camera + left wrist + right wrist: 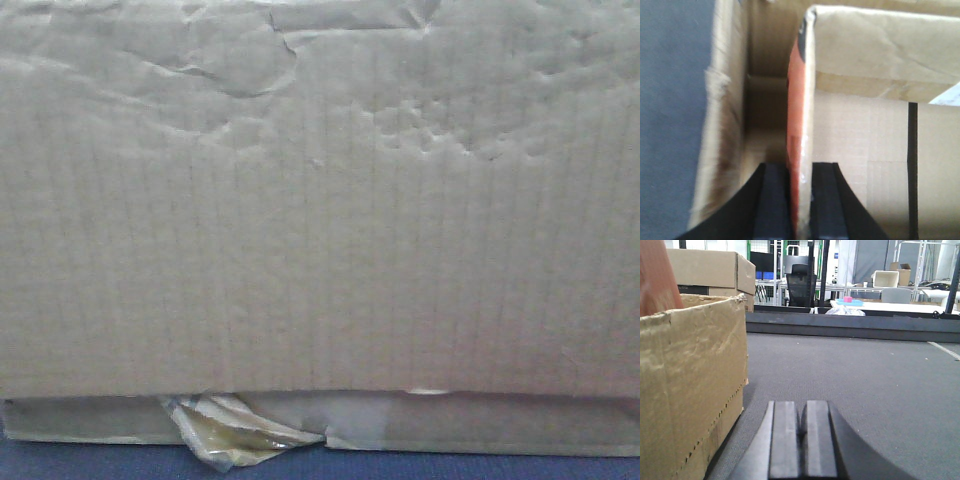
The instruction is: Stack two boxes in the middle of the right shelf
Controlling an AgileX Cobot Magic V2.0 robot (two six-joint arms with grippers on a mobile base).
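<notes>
1. The left hand is clenched on a cardboard panel that has one orange face. The two black pads press it from both sides.
2. This panel seems to belong to the large box, but the left wrist view is too near to be sure.
3. Left of the panel there is a narrow gap, then another cardboard wall, then the grey carpeted surface.
4. The right hand is clenched on nothing, and its pads touch each other. It is low, near the surface, just beside the side of the large box.
5. In the front view the large box, wrinkled, rests on the thin flat box. Yellowish tape peels from the thin flat box at the front.
6. Both boxes lie on the carpeted surface.
7. Far behind, the right wrist view shows an office chair and a blue tray.
</notes>
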